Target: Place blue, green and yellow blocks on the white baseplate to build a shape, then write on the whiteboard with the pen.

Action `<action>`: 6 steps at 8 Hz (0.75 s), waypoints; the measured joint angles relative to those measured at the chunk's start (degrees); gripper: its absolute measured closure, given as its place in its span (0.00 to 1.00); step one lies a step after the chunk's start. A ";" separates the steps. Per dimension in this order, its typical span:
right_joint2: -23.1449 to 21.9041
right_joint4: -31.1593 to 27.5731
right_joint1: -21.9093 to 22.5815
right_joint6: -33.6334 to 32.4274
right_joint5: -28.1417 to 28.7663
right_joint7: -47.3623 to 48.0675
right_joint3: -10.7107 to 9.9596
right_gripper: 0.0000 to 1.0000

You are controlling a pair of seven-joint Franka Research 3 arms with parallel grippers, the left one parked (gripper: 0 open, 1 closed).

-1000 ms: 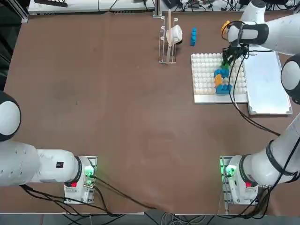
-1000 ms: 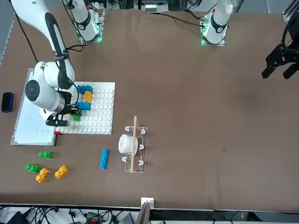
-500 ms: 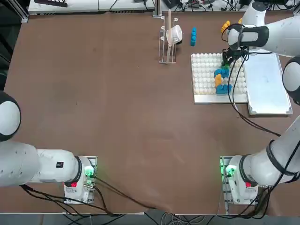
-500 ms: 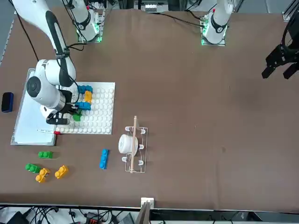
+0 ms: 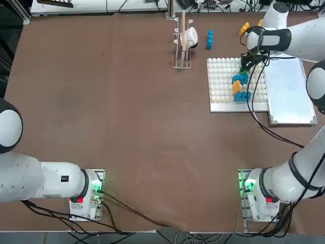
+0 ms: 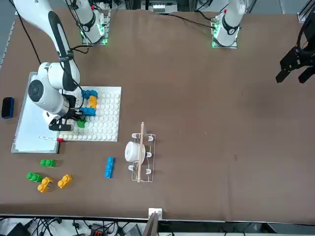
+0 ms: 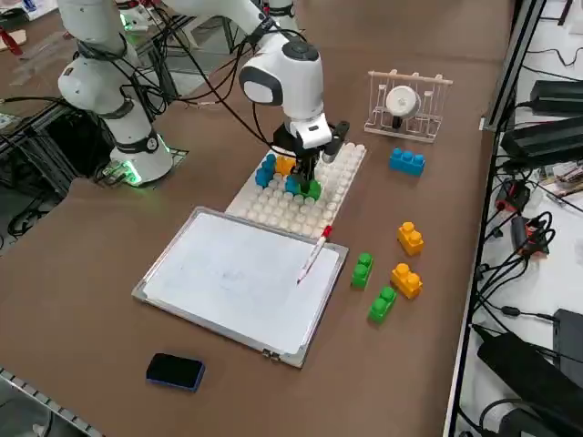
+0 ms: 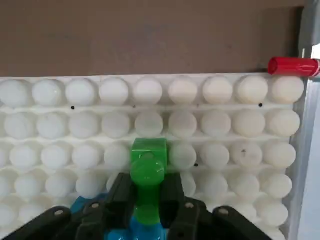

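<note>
My right gripper (image 8: pixel 148 189) is shut on a small green block (image 8: pixel 148 167), its black fingers (image 8: pixel 120 192) on both sides of it. The block is down at the studs of the white baseplate (image 8: pixel 220 125), against a blue block. From the side, the gripper (image 7: pixel 305 177) points straight down over the cluster of blue and orange blocks (image 7: pixel 278 167) on the plate (image 7: pixel 332 177). The whiteboard (image 7: pixel 237 278) lies beside the plate, and the pen (image 7: pixel 312 253) rests across the whiteboard's corner, red end toward the plate.
Loose green blocks (image 6: pixel 47 162) (image 6: pixel 33 176), yellow blocks (image 6: pixel 64 181) and a blue block (image 6: pixel 109 166) lie on the brown table beyond the plate. A wire rack (image 6: pixel 139 152) holding a white cup stands nearby. A dark eraser (image 6: pixel 7 107) sits past the whiteboard.
The right arm's wrist has shifted slightly over the plate. The gripper stays shut on the green block at the same spot.
</note>
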 joint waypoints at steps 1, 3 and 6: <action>-0.07 -0.20 0.02 0.29 -0.01 -0.01 0.00 0.71; -0.39 -0.93 0.11 1.29 -0.06 -0.10 -0.02 0.71; -0.43 -1.09 0.61 1.56 -0.41 -0.11 -0.35 0.71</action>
